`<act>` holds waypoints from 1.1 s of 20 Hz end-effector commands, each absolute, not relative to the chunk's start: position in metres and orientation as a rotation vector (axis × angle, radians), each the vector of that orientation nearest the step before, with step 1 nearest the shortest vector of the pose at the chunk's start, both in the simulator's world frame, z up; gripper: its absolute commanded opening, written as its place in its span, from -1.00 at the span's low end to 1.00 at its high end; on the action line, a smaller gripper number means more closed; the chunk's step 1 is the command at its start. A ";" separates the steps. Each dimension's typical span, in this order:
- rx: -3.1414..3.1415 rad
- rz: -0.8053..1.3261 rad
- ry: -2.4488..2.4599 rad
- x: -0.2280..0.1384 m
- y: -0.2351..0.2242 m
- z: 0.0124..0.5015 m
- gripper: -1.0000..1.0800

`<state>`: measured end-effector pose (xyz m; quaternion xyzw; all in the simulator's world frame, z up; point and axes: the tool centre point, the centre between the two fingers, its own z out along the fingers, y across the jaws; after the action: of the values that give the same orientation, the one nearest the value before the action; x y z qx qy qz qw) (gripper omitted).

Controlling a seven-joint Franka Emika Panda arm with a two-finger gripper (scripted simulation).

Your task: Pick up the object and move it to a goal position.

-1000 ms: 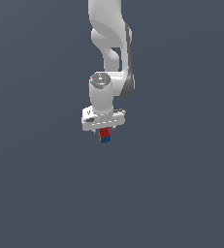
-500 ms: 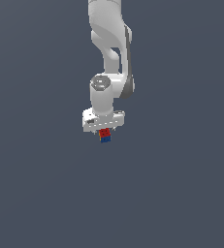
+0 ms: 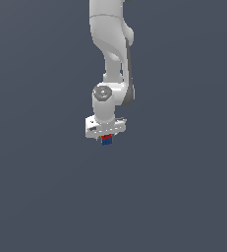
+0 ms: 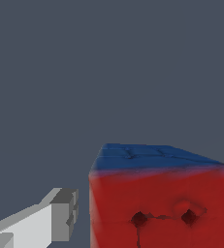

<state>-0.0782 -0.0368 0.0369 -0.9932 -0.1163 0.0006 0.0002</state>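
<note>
Hand hung from a white Panda arm (image 3: 110, 44) at centre of the exterior view, well clear of every frame edge. Jaws (image 3: 106, 140) open around the red-and-blue block (image 3: 106, 140), just beneath the hand. Red face and blue face met at a straight edge in the wrist view (image 4: 162, 169), one grey fingertip (image 4: 65, 213) just beside. Plain grey surround on all sides.

- A plain dark slate-grey backdrop (image 3: 31, 187) fills the exterior view from its left to its right, near and far alike, evenly shaded.
- The wrist view shows the same flat grey expanse (image 4: 108, 68).
</note>
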 end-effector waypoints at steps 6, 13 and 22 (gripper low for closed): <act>-3.120 0.000 -0.367 -0.078 -0.037 0.033 -1.00; -3.121 0.000 -0.365 -0.078 -0.037 0.034 -1.00; -3.121 0.000 -0.365 -0.066 -0.036 0.051 -1.00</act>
<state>-0.0701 -0.0363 0.0449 -0.9932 -0.1162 0.0013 0.0001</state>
